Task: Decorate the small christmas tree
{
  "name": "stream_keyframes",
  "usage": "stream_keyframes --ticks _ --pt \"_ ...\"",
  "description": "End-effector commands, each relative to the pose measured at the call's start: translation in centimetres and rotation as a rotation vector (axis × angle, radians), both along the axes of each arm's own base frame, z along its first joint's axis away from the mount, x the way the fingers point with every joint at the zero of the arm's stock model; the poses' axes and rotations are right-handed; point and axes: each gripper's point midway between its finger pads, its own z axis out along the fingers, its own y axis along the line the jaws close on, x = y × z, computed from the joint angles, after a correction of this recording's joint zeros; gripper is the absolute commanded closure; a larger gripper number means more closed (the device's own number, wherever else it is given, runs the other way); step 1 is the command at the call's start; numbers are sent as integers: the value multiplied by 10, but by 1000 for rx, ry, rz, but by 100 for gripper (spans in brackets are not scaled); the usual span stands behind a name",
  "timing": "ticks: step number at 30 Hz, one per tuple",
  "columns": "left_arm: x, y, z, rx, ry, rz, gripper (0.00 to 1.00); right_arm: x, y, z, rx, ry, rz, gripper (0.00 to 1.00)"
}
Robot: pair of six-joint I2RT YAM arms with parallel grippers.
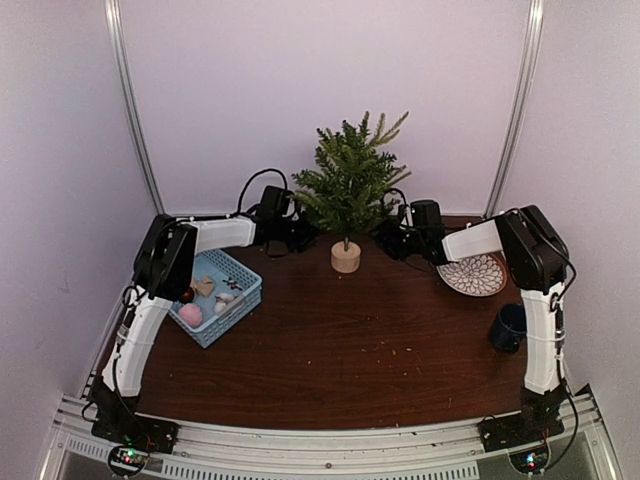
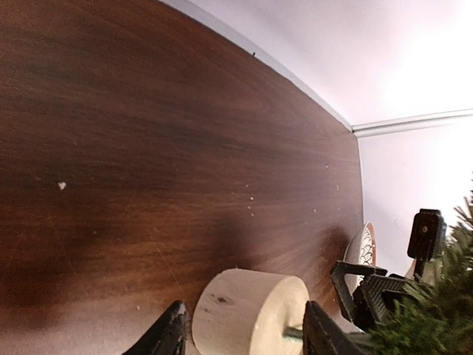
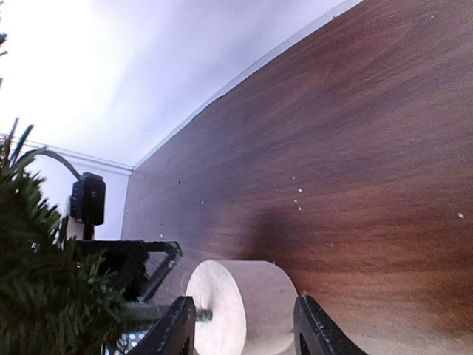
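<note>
While the small christmas tree (image 1: pixel 350 185) is being shown upright at the middle back of the dark wooden table (image 1: pixel 340 345), resting on its round pale wooden base (image 1: pixel 345 257), it is being flanked by both arms. The left gripper (image 1: pixel 305 238) is being held just beside the trunk on the left, under the lowest branches, and the right gripper (image 1: pixel 388 240) is being held just beside it on the opposite side. In the left wrist view the base is being framed between the two black fingers (image 2: pixel 171 334), which are being held partway apart; whether they are pressing on the wood cannot be told. In the right wrist view the base is likewise being framed between that gripper's fingers (image 3: pixel 314 329), also partway apart, and contact cannot be told there either. A blue basket (image 1: pixel 247 297) holding small ornaments is being overhung by the left arm, well apart from the tree. A patterned plate (image 1: pixel 473 276) is being shown near the right arm, with a dark mug (image 1: pixel 508 328) nearer the table's right edge.
</note>
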Motion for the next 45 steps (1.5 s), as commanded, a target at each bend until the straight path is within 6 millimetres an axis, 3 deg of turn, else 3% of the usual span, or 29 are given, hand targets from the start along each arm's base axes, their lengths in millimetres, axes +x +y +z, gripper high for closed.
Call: stream_keyframes --ticks 1,10,17,24,32,40,45 --pt "1 -16 -9 -35 30 -42 47 8 23 4 25 -11 49 51" --pt "-16 -31 -31 -35 76 -147 55 5 44 -21 56 51 126 60" --pt "-37 -45 -29 -45 76 -214 58 -18 60 -20 106 60 186 66" --pt "-63 -34 -30 -26 94 -221 63 -45 70 -17 133 68 239 72" --pt "-121 -23 -25 15 122 -278 67 -83 72 -4 152 60 282 75" --pt "-194 -16 -40 56 170 -342 68 -149 69 -14 104 99 332 76" --pt "-219 -10 -45 53 183 -323 68 -185 64 -20 99 116 324 76"
